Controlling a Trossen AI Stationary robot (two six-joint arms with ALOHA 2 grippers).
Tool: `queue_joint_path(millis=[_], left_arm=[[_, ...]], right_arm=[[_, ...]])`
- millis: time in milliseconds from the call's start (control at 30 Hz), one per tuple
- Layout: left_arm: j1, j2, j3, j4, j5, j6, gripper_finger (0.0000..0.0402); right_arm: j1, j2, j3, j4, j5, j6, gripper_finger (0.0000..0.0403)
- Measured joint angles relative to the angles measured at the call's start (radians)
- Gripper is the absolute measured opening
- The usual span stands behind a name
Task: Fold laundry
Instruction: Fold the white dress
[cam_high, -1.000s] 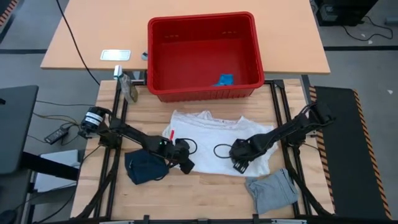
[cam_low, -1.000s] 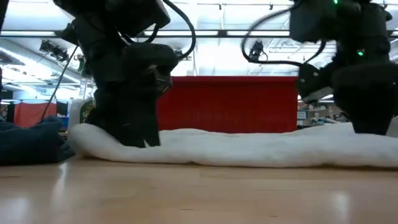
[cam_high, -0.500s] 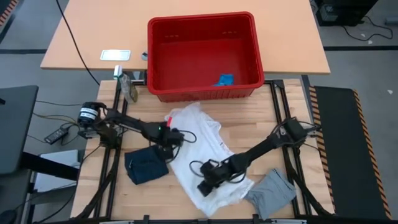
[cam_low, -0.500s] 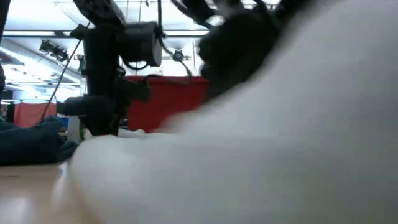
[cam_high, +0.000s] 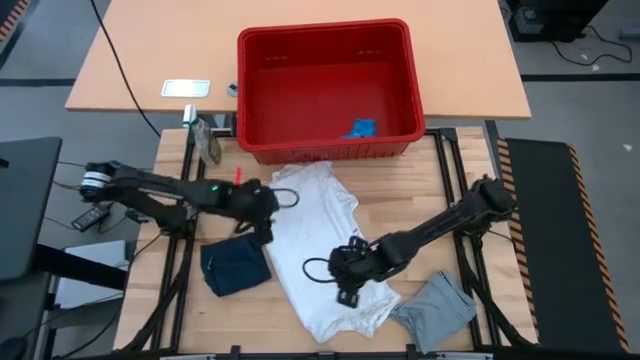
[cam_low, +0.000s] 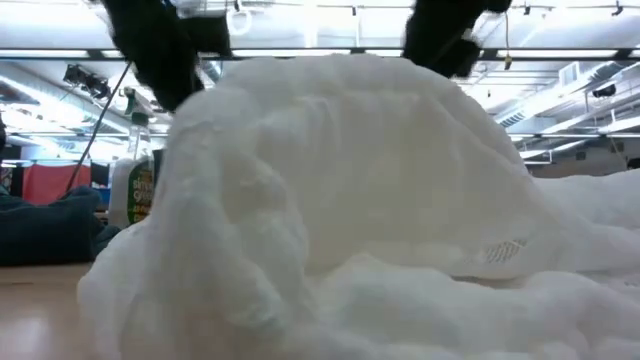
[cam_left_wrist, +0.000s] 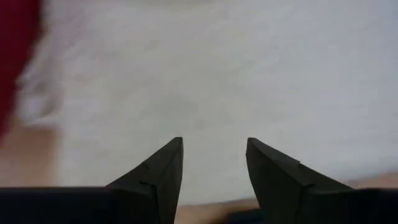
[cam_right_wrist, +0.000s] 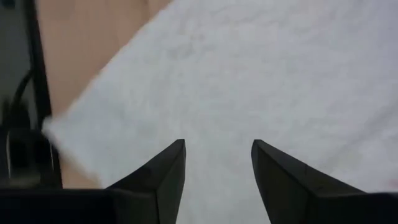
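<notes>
The white crinkly piece of laundry (cam_high: 320, 240) lies bunched in a slanting strip, one end by the red basket (cam_high: 400, 140), the other near the table's near edge. It fills the low view as a heap (cam_low: 340, 200). My left gripper (cam_high: 264, 206) hovers open over its far left edge (cam_left_wrist: 217, 74), nothing between the fingers. My right gripper (cam_high: 346, 282) hovers open over its middle (cam_right_wrist: 249, 74). The dark navy piece (cam_high: 235, 268) lies folded to the left, the grey piece (cam_high: 436, 310) at the near right.
The red basket holds a small blue thing (cam_high: 362, 127). A bottle (cam_high: 207, 140) stands at the table's far left corner, and a flat white object (cam_high: 186, 88) lies on the table behind. Bare wood shows right of the white piece (cam_high: 410, 190).
The white piece, spread across the table a second ago, has swung round into a slanting strip from the basket toward the near edge. My right gripper went toward the near left, then rose. My left gripper went up and toward the far left. Both wrists have rolled.
</notes>
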Motion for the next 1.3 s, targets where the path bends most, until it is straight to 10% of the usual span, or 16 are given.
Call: queue_joint_path(millis=[400, 1000, 1300], left_arm=[[-0.579, 0.148, 0.004, 0.66, -0.191, 0.17, 0.0181], [-0.596, 0.648, 0.348, 0.48, -0.166, 0.096, 0.0291], [-0.58, 0.713, 0.364, 0.489, -0.076, 0.138, 0.0273]], right_arm=[[0.145, -0.015, -0.018, -0.237, -0.059, -0.507, 0.0257], [0.234, 0.019, -0.117, -0.196, -0.033, -0.302, 0.0312], [0.28, 0.018, -0.217, -0.023, -0.052, -0.255, 0.0311]])
